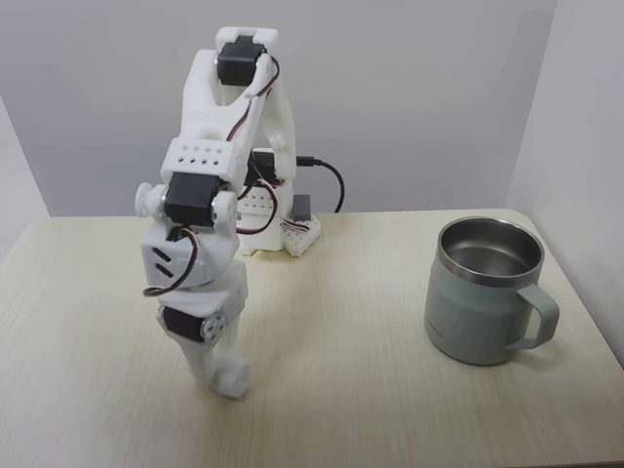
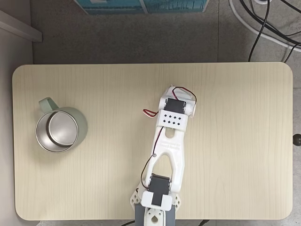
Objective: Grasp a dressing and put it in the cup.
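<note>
The cup (image 1: 470, 317), a squat pale grey-green mug with a steel rim and a thick handle, stands upright on the right of the table in a fixed view; its steel inside looks bare. From above, the cup (image 2: 83, 125) sits at the table's left. My white gripper (image 1: 222, 378) points straight down at the left of the table, its tip touching or nearly touching the wood, far from the cup. A white rounded lump at the tip blends with the white fingers, so the dressing cannot be made out. From above, my arm (image 2: 171, 122) covers the gripper.
The arm's base (image 1: 283, 234) sits at the table's back edge with a black cable behind it. The pale wooden table (image 1: 390, 409) has rounded corners. Seen from above, cables (image 2: 263, 23) and a blue box (image 2: 141, 4) lie on the floor beyond the table.
</note>
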Action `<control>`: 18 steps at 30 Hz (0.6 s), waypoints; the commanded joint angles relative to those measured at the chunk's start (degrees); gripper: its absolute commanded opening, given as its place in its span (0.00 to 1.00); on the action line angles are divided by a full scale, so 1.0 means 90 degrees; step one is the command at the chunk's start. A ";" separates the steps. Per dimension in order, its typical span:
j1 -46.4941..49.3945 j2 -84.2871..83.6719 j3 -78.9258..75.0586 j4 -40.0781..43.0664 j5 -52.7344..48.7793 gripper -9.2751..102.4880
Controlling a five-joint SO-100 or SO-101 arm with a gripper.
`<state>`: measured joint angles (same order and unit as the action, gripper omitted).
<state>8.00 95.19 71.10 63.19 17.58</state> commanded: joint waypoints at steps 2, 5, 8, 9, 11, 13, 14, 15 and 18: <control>-0.0098 -0.0850 0.0488 0.0449 -0.0088 0.09; -0.0186 -0.1289 0.1045 0.1045 -0.0127 0.08; -0.0391 -0.1973 0.1484 0.1533 -0.0127 0.08; -0.0518 -0.2197 0.1650 0.1699 -0.0127 0.08; -0.0889 -0.2510 0.2070 0.2109 -0.0127 0.08; -0.1445 -0.2695 0.2500 0.2510 -0.0127 0.08; -0.1768 -0.2764 0.2686 0.2666 -0.0127 0.08; -0.2100 -0.2842 0.2832 0.2764 -0.0146 0.08; -0.3115 -0.3086 0.3115 0.2832 -0.0254 0.08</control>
<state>-12.48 70.75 95.01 87.71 16.08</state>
